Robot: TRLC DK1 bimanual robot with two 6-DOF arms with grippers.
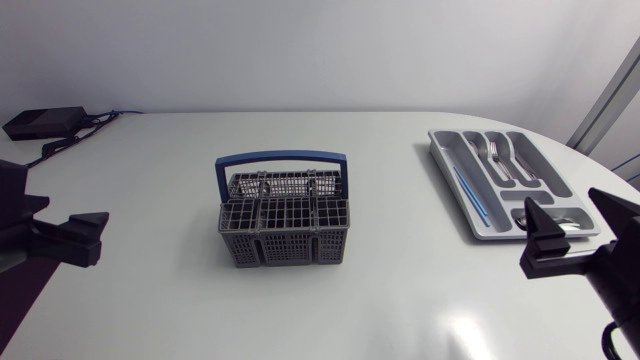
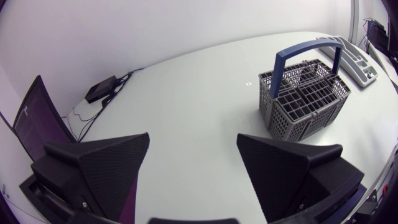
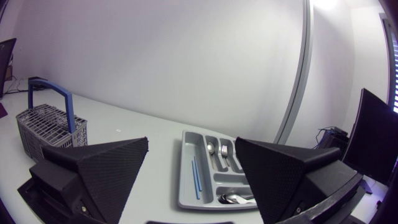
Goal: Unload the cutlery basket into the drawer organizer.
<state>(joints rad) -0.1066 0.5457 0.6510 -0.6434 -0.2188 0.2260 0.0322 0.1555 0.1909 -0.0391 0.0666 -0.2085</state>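
Left end effector sits closest in its own wrist view: fingers spread wide, only bare white counter showing betw. them. From overhead it rests at the counter's left edge, well apart from everything else. Right end effector likewise wide, fingers far apart, gripping nothing; from overhead it is at the right edge, just beside the near end of the drawer organizer. Cutlery basket: grey mesh, upright, approx. mid-counter, blue hoop handle standing up over its far side. Left wrist cam has the basket ahead and off to the right of the fingers, w/ the organizer beyond it. Right wrist cam has the basket ahead-left, the organizer straight ahead betw. the fingers. Organizer: grey tray, flat on counter, well to the right of the basket, set at a slant. Contents: thin blue sticks in the long left compartment, forks and other silver pieces in the middle compartments, spoons in the cross compartment at the near end. Exact count of pieces: can't tell. Black box w/ cables at the far-left corner of the counter.
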